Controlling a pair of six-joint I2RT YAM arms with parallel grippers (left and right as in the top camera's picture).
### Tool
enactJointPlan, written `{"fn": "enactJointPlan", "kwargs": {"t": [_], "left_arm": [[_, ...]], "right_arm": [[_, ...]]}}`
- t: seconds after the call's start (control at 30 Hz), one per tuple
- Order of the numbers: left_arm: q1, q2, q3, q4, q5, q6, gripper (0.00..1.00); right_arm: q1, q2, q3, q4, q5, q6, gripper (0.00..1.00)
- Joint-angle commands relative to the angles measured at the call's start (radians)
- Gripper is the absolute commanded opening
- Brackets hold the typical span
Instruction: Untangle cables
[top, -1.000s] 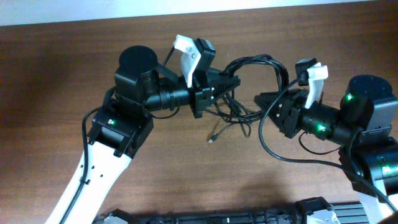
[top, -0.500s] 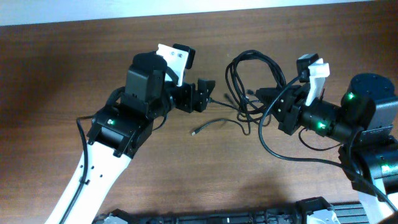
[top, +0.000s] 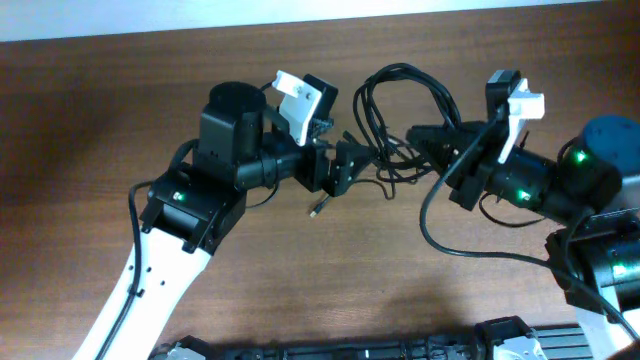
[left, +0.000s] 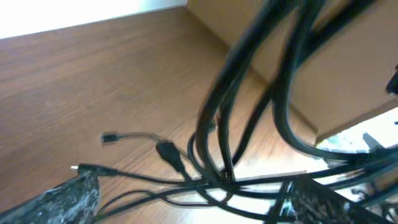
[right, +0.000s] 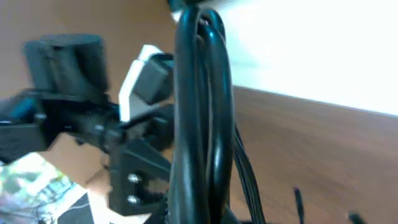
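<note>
Brown wood table (top: 90, 110). Cables (top: 405, 95): tangled bunch mid-table, loop raised off wood, one plug (top: 316, 210) lying loose. Right gripper (top: 425, 138) clamped on bunch, holding it up. Left gripper (top: 352, 166) spread wide, empty, just beside strands. Step: choosing strand to separate. Next: left closes on single strand, draws it away from right.

Cables (top: 372, 118) bunched above wooden table (top: 90, 120), right end effector (top: 425, 140) clamped on them, left end effector (top: 338, 166) spread alongside

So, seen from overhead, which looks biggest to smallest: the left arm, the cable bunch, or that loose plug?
Largest: left arm.
Next: cable bunch.
Smallest by far: loose plug.
The arm sits nearer the camera, but the gap is plain.
</note>
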Motion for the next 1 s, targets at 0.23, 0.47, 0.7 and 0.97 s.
{"fn": "enactJointPlan", "kwargs": {"t": [0.23,0.47,0.7,0.97], "left_arm": [[-0.056,0.060,0.009,0.106,0.037,-0.217,0.99],[-0.068,0.079,0.009,0.072,-0.399,-0.191,1.00],[-0.067,0.057,0.009,-0.100,-1.040,-0.147,0.99],[-0.024,-0.059,0.009,-0.116,-1.214,-0.098,0.99]], "right_arm": [[-0.001,-0.006,0.008,0.219,-0.128,0.179,0.04],[-0.002,-0.007,0.008,0.251,-0.154,0.180,0.04],[-0.002,-0.007,0.008,0.259,-0.146,0.179,0.04],[-0.002,-0.006,0.008,0.259,-0.138,0.174,0.04]]}}
